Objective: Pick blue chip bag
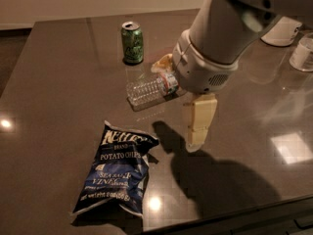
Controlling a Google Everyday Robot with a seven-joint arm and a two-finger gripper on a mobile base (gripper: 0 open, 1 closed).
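The blue chip bag (117, 173) lies flat on the dark table (58, 82) near its front edge, crinkled navy foil with white lettering facing up. My gripper (182, 106) hangs above the table to the right of the bag and a little farther back, apart from it. One cream finger (198, 121) points down at the table and the other (163, 62) shows behind the wrist, so the jaws stand apart and hold nothing. The arm's shadow falls just right of the bag.
A clear plastic water bottle (146, 89) lies on its side behind the bag, partly hidden by my wrist. A green can (132, 42) stands upright farther back. A white container (285, 32) and a pale cup (303, 53) stand at the far right.
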